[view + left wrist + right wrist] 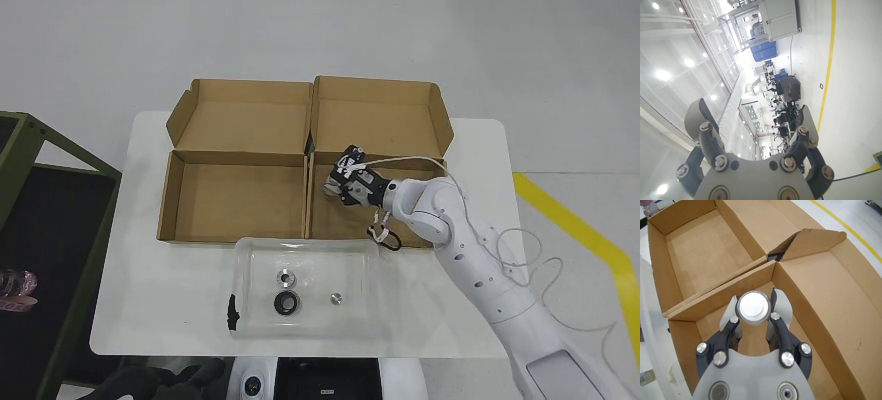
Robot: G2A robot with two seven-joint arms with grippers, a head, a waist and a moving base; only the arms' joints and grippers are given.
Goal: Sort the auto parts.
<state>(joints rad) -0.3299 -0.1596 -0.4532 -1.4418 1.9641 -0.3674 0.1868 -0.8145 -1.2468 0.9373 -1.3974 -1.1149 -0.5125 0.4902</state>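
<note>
Right gripper (754, 295): we found it clamped on a round part, one finger on each side of the rim
Round part (753, 309): white with a clear rim, it sat between the right gripper's fingertips, its flat face turned to the wrist camera
Right box (815, 306): open cardboard with its lid folded back; its floor lay under the right gripper, and one inner corner stood just ahead of the fingertips
Left box (702, 256): a second open cardboard box, on the far side of the wall ahead of the right gripper and touching the right box along that wall; we saw its floor bare
Clear tray (365, 320): it lay on the white table (140, 260), behind the right gripper towards the robot and close against the boxes' front walls
Silver part (286, 277): in the tray, well apart from the right gripper
Black ring (286, 303): just beside the silver part, on its side away from the right gripper
Small silver disc (336, 297): near the ring, apart from it
Black piece (232, 312): at the tray edge farthest from the right gripper; we could not tell what it was
Left gripper (753, 104): its fingers stood wide apart and held no part; it pointed out at a hall with a yellow floor line (829, 66)
</note>
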